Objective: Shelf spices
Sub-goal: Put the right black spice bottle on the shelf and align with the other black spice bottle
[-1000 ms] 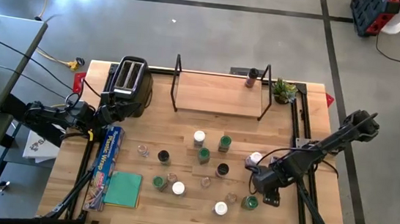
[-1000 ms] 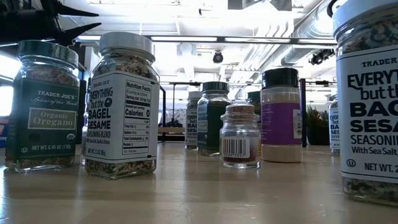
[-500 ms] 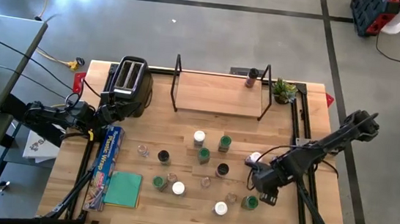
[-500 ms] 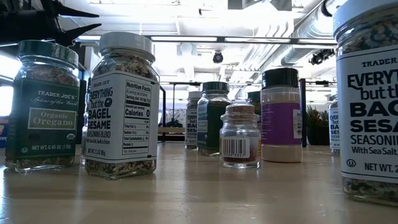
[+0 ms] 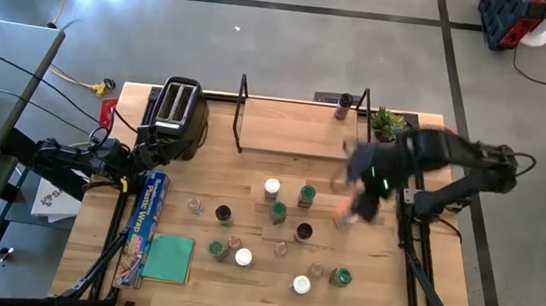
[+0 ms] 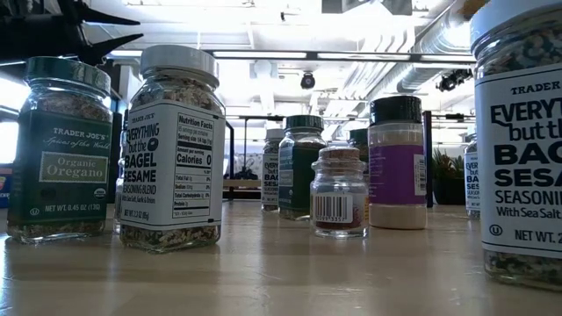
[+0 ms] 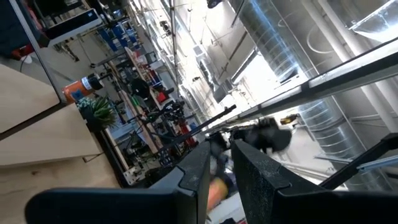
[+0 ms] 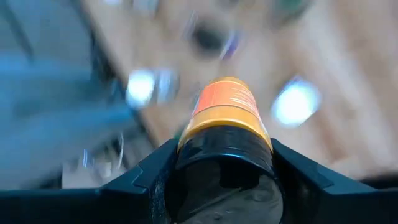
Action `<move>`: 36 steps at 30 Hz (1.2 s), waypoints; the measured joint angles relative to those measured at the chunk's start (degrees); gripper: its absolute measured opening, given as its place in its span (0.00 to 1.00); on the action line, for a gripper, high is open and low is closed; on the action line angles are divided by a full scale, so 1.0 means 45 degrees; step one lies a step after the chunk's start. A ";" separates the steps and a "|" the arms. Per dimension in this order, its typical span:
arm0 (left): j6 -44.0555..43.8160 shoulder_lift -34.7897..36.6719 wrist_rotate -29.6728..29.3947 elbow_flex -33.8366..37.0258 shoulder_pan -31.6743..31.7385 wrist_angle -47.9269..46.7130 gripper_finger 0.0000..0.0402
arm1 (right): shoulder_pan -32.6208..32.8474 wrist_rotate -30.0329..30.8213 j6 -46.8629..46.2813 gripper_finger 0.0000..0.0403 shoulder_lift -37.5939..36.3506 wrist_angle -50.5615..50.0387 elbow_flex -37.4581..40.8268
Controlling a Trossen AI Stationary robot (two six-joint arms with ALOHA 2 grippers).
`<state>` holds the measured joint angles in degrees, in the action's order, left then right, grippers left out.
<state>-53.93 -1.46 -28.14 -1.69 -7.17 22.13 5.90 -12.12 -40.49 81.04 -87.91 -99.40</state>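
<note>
My right gripper [image 5: 357,203] is in the air over the table's right part, blurred, between the shelf [image 5: 301,128] and the loose jars, and it is shut on an orange-labelled spice jar [image 8: 227,102]. Several more spice jars [image 5: 277,212] stand upright on the board in the middle of the table. One dark jar [image 5: 344,106] stands on the shelf's far right corner. My left gripper [image 5: 145,151] waits at the table's left edge beside the toaster [image 5: 176,112], with a narrow gap between its fingers [image 7: 249,174]. My right gripper pinches the orange-labelled jar between its two fingers [image 8: 155,177], one on each side of its dark near end [image 8: 224,152]. The orange end sticks out past the fingertips. The jar is lifted clear of the table.
A small potted plant [image 5: 388,124] stands at the shelf's right end, close to my right arm. A box of wrap [image 5: 146,216] and a green cloth [image 5: 170,259] lie near the left edge. A green-lidded jar [image 5: 341,276] stands near the right front.
My right gripper has risen quickly from the table's right front and swung toward the far edge and the shelf. The jar that stood beside it has been lifted clear of the table with it. The left arm has kept still.
</note>
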 joint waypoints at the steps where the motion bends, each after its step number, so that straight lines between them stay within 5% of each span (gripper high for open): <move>1: 0.0005 0.0000 0.0000 0.0000 0.0001 0.0000 0.16 | -0.0639 0.0475 0.0387 0.49 0.0215 -0.0200 -0.0389; 5: 0.0000 0.0003 -0.0044 0.0000 -0.0002 0.0000 0.16 | -0.3187 0.1849 0.2740 0.49 0.1657 -0.0479 -0.2001; 15: 0.0000 -0.0002 -0.0209 0.0000 0.0003 0.0000 0.16 | -0.7629 0.2588 0.7283 0.49 0.6395 -0.0453 -0.4581; 27: 0.0010 0.0003 -0.0253 -0.0002 0.0003 0.0000 0.16 | -0.9375 0.4059 0.9617 0.49 0.7316 -0.0160 -0.1860; 36: 0.0010 -0.0002 -0.0248 0.0000 -0.0002 0.0000 0.16 | -1.0011 0.3932 0.9778 0.49 0.7289 0.1253 -0.0615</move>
<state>-53.89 -1.47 -29.26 -1.69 -7.18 22.13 -39.15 5.57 3.51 113.84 -82.27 -102.17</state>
